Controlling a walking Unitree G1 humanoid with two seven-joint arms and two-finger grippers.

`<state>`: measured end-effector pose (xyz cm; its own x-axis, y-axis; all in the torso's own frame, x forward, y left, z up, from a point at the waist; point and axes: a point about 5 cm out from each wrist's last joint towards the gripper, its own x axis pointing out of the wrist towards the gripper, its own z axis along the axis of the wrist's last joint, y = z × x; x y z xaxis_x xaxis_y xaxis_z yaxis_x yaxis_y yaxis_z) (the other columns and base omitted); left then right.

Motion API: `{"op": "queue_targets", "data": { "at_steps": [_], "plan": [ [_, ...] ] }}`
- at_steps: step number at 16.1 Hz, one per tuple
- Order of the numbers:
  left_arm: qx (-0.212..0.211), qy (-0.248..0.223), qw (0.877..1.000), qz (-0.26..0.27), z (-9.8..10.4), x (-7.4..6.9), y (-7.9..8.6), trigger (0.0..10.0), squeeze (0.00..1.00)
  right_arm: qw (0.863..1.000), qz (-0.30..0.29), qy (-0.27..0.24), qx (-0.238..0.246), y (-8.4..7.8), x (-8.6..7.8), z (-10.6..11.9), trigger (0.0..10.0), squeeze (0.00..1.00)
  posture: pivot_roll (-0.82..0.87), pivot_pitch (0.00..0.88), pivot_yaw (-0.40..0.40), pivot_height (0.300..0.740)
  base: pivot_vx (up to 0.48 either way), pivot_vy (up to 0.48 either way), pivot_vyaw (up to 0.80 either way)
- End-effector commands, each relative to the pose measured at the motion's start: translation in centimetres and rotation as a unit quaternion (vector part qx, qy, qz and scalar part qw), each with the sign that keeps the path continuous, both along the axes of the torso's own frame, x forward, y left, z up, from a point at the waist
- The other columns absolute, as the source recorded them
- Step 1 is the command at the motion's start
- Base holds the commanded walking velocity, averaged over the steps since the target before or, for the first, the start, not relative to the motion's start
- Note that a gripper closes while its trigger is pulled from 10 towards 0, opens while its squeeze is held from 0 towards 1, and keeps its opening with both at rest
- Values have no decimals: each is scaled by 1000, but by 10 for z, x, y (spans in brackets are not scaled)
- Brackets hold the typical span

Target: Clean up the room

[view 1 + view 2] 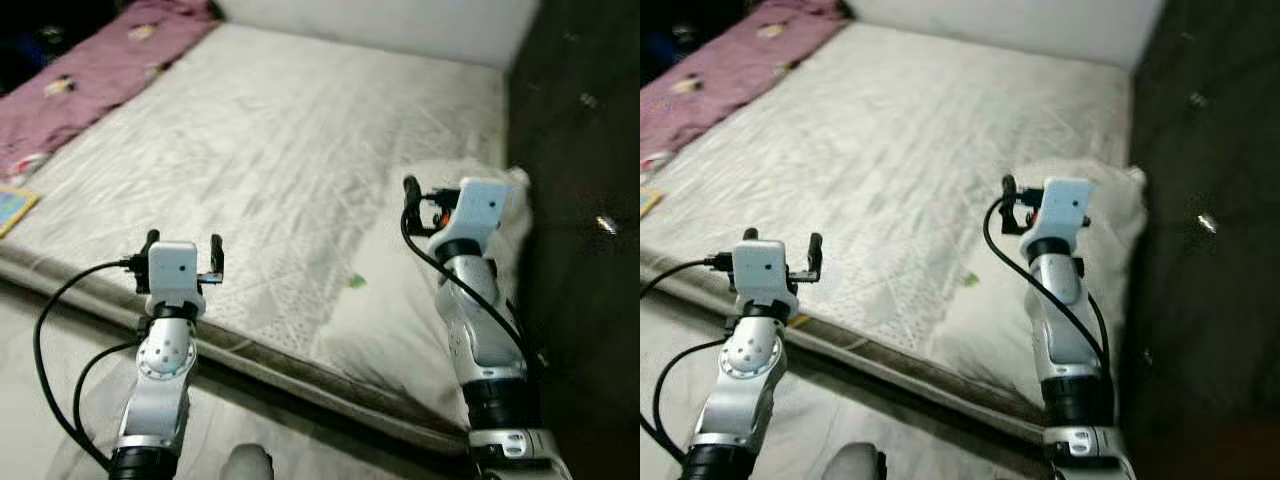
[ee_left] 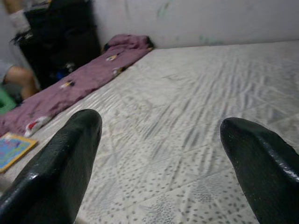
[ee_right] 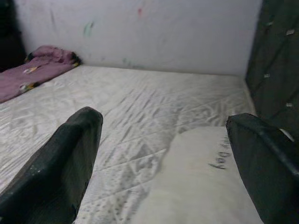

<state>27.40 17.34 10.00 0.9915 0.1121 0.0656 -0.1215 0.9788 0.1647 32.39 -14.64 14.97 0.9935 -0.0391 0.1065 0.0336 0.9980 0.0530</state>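
A white quilted mattress (image 1: 270,130) stretches out in front of me. A purple blanket (image 1: 90,70) lies crumpled along its far left side. A white pillow (image 1: 400,310) rests on the mattress's near right corner, and a small green mark shows on it. My left gripper (image 1: 183,245) hovers open over the near edge of the mattress with nothing between its fingers (image 2: 60,163). My right gripper (image 3: 163,154) is held open above the pillow (image 3: 205,186), also holding nothing.
A dark wall or cabinet (image 1: 580,150) stands close along the right side of the bed. A colourful book (image 1: 15,208) lies at the mattress's left edge. Beyond the blanket (image 2: 79,79), part of a person (image 2: 18,77) sits by dark furniture.
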Motion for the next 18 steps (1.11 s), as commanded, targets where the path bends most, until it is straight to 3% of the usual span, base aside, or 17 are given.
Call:
{"op": "queue_targets", "data": {
  "at_steps": [1,11,14,18],
  "plan": [
    [-13,17,1000,1,-5,-2,2,10000,0,1000,-6,5,-1,-1,-2,-1,10000,0,32,0,9,740,0,0,0],
    [-33,33,999,-22,-12,-6,-5,10000,0,996,-16,89,7,-3,-24,-44,10000,0,30,0,11,740,0,0,0],
    [-40,36,998,-24,-12,-6,-6,10000,0,994,-11,104,9,-3,-28,-51,10000,0,29,0,11,740,0,84,-800],
    [-43,34,998,-28,-11,-4,-7,10000,0,993,1,116,7,-1,-29,-56,10000,0,27,0,8,740,0,401,-800]
  ]
}}
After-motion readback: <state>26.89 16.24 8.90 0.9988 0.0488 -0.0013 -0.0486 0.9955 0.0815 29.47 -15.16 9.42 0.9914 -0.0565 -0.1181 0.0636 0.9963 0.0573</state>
